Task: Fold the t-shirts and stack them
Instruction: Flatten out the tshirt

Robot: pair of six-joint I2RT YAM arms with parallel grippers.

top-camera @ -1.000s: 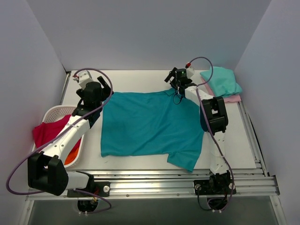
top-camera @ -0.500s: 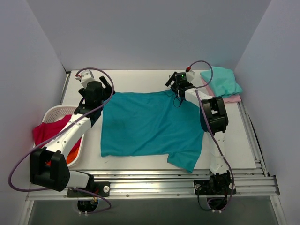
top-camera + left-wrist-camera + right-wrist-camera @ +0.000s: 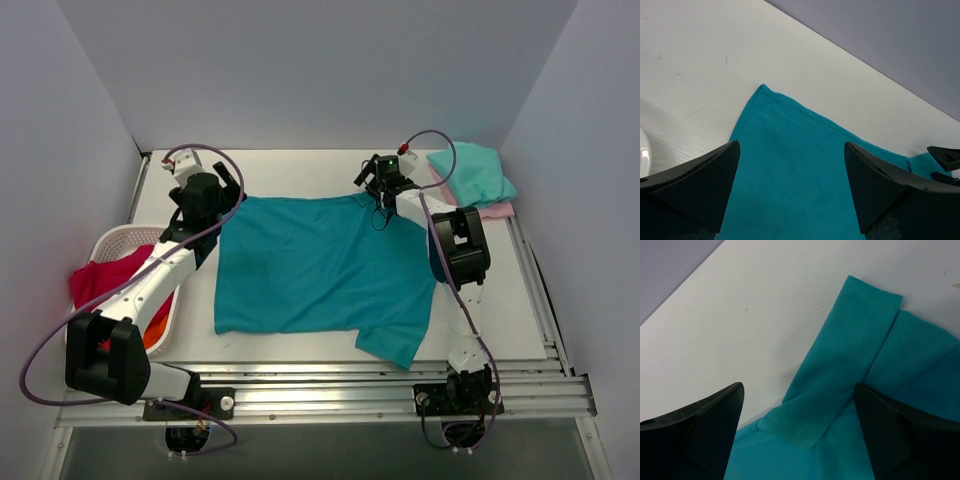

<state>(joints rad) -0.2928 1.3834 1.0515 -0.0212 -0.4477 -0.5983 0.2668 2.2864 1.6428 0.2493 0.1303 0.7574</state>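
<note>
- White bench [image 3: 300,170] boxed in by plain grey walls [image 3: 300,70]; arm bases bolted along the near edge.
- Far left: white lattice basket [image 3: 112,238] at the bench's left side, red cloth [image 3: 100,282] heaped in it and spilling over the rim. Probably a holding spot for laundry not yet done.
- Left end effector [image 3: 791,144] hovering over the far-left corner of the teal t-shirt [image 3: 320,265]. Jaws spread wide, nothing gripped. Corner framed between the fingers in the wrist view, so likely lined up for a pinch.
- Teal t-shirt laid flat mid-bench, sideways, hem toward the left, one sleeve poking toward the near edge at right. Spread smooth, presumably so the first fold lands clean. Not folded yet.
- Right end effector [image 3: 798,385] above the far-right end of the same shirt, over a sleeve-like flap turned back on top of it. Jaws wide apart too, empty. Mirrors the left arm, so judged as a two-corner grab to bring the far edge over toward the near edge.
- Far-right corner: mint t-shirt [image 3: 475,172] folded, resting on top of the pink t-shirt [image 3: 497,210], only a pink edge showing. Parked apart from the teal one, out of the folding area; likely the stack the teal goes onto.
- Progress guess: two folded, one in hand, maybe more in the basket.
</note>
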